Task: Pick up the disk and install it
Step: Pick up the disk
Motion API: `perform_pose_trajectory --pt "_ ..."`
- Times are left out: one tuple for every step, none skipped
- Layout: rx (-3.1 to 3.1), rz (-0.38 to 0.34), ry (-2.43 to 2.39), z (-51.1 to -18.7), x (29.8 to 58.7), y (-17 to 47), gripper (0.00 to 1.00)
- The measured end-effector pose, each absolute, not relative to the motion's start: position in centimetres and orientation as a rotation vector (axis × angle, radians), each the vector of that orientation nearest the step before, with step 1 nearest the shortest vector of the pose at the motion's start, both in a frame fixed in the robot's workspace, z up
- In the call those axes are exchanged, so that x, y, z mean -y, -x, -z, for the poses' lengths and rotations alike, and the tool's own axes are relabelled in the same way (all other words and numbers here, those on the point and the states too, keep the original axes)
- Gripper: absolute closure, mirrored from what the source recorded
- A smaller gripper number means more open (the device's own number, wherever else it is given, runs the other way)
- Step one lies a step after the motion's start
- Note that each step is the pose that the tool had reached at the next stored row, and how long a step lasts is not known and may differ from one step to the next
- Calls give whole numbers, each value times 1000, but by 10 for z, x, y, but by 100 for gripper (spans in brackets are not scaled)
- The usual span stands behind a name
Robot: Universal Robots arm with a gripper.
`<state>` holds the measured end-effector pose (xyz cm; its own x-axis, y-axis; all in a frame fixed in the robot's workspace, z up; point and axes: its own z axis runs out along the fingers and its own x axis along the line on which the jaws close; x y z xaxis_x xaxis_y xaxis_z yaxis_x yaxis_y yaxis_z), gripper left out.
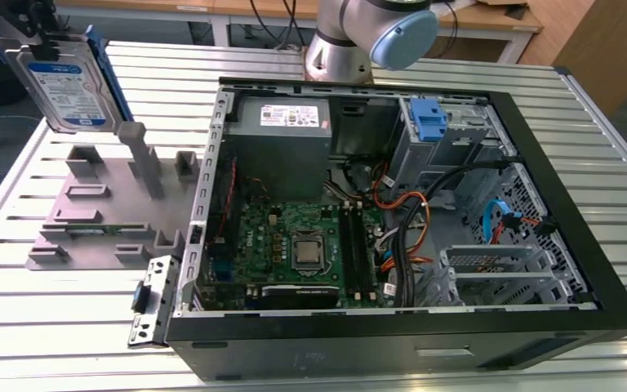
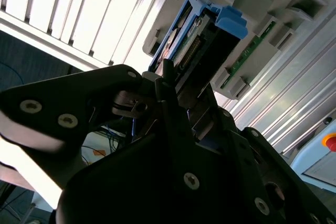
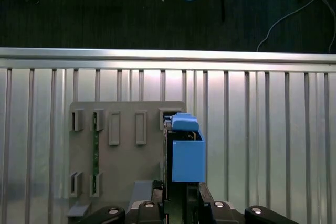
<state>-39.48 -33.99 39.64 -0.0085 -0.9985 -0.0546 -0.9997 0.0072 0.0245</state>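
One tool (image 1: 42, 37) clamped on upright disk (image 1: 68, 90), poised above grey fixture (image 1: 85, 204)

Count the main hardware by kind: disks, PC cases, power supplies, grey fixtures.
disk: 1
PC case: 1
power supply: 1
grey fixture: 1
Total: 4

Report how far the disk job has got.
Done: the disk is up in the air above the grey rack. In hand: the pincer is shut on it. Left: the disk is not yet inside the open computer case.
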Motion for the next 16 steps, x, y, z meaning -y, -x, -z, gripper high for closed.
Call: perform_pose_trajectory --pt "-2214 -87 2197 -396 340 395 65" --pt "-2214 -87 2197 -396 340 395 65" --pt "-2214 -87 2197 -396 340 395 65" --pt "-2214 -87 2197 -397 340 395 65" --pt "-2214 -87 2197 -397 340 395 65" --pt "-2214 -87 2197 -397 340 395 65" --pt "-2214 -87 2197 -397 340 395 65" --pt "-2214 -87 2197 -397 340 395 65" --pt "-2214 -87 2197 -398 340 395 65" --pt "-2214 -87 2197 -399 340 395 65" --pt "-2214 -87 2197 -400 340 395 65" --pt "-2214 -87 2197 -401 340 395 65" --pt "-2214 -87 2197 -402 340 395 65" --pt "-2214 -87 2197 -404 340 395 65" --pt "-2214 -87 2197 -406 340 395 65" --pt "-2214 -87 2197 -408 340 395 65"
